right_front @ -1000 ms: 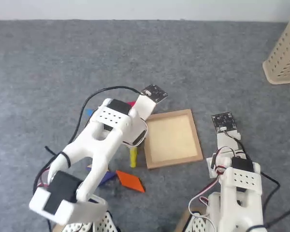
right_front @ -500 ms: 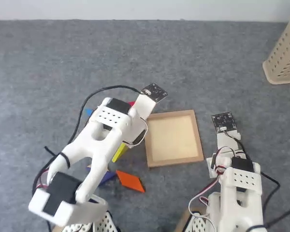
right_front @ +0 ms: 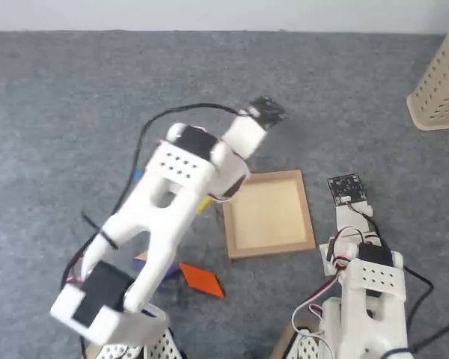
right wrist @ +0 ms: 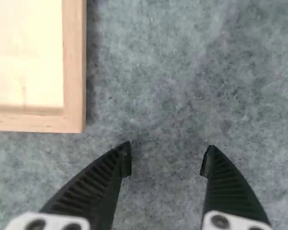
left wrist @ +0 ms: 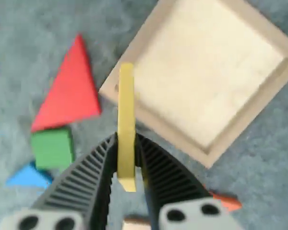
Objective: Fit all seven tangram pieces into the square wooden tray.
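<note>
We are clamping the flat yellow tangram piece (left wrist: 126, 100) edge-on in our left gripper (left wrist: 126, 141), over the square wooden tray's (right_front: 269, 250) rim; our right gripper (right wrist: 165, 155) is hanging spread apart beside that tray.

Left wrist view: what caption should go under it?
Left gripper clamps the yellow piece on edge beside the wooden tray rim.

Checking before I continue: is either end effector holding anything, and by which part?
The left end effector grips the yellow piece near one end; the right end effector holds nothing.
</note>
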Controlling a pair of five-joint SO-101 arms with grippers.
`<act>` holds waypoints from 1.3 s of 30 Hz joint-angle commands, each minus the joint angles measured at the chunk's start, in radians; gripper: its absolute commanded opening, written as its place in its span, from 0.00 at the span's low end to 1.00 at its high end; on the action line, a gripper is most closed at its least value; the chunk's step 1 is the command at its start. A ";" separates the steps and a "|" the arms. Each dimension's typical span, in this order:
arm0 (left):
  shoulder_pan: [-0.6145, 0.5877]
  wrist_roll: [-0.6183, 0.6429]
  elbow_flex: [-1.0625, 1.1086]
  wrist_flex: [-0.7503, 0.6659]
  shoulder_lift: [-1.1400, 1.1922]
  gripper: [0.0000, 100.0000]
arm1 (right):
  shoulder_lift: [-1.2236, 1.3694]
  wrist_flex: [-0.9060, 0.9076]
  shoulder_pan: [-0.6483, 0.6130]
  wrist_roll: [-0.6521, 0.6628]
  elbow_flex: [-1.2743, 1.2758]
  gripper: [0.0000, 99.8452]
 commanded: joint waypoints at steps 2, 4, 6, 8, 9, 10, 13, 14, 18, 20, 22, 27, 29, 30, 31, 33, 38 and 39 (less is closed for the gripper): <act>0.060 -0.109 -0.030 -0.114 0.021 0.01 | 0.015 -0.016 0.005 -0.009 -0.003 0.24; 0.094 -0.167 -0.021 -0.146 0.040 0.01 | 0.015 -0.016 0.005 -0.009 -0.003 0.24; 0.130 -0.216 -0.008 -0.187 0.061 0.01 | 0.015 -0.016 0.005 -0.009 -0.003 0.24; 0.155 -0.239 0.005 -0.236 0.089 0.01 | 0.015 -0.016 0.005 -0.009 -0.003 0.24; 0.160 -0.245 0.005 -0.256 0.107 0.01 | 0.015 -0.016 0.005 -0.009 -0.003 0.24; 0.160 -0.252 0.005 -0.272 0.130 0.01 | 0.015 -0.016 0.005 -0.009 -0.003 0.24; 0.160 -0.301 0.005 -0.308 0.201 0.01 | 0.015 -0.016 0.005 -0.009 -0.003 0.24; 0.160 -0.327 0.007 -0.319 0.218 0.01 | 0.015 -0.016 0.005 -0.009 -0.003 0.24; 0.164 -0.370 0.008 -0.348 0.249 0.02 | 0.015 -0.016 0.005 -0.009 -0.003 0.24; 0.164 -0.370 0.008 -0.344 0.250 0.08 | 0.015 -0.016 0.005 -0.009 -0.003 0.24; 0.160 -0.379 0.008 -0.325 0.245 0.16 | 0.015 -0.016 0.005 -0.009 -0.003 0.24; 0.176 -0.405 0.008 -0.264 0.210 0.21 | 0.015 -0.018 0.005 -0.009 -0.003 0.24; 0.184 -0.405 0.008 -0.250 0.183 0.21 | 0.015 -0.018 0.005 -0.009 -0.003 0.24; 0.186 -0.405 0.008 -0.244 0.166 0.21 | 0.015 -0.018 0.005 -0.009 -0.003 0.24; 0.186 -0.404 0.008 -0.236 0.152 0.21 | 0.015 -0.018 0.005 -0.009 -0.003 0.24; 0.180 -0.404 0.010 -0.212 0.124 0.21 | 0.015 -0.018 0.005 -0.009 -0.003 0.24; 0.167 -0.344 0.010 -0.144 0.077 0.19 | 0.015 -0.018 0.005 -0.009 -0.003 0.24; 0.153 -0.295 0.010 -0.144 0.077 0.16 | 0.015 -0.018 0.005 -0.009 -0.003 0.24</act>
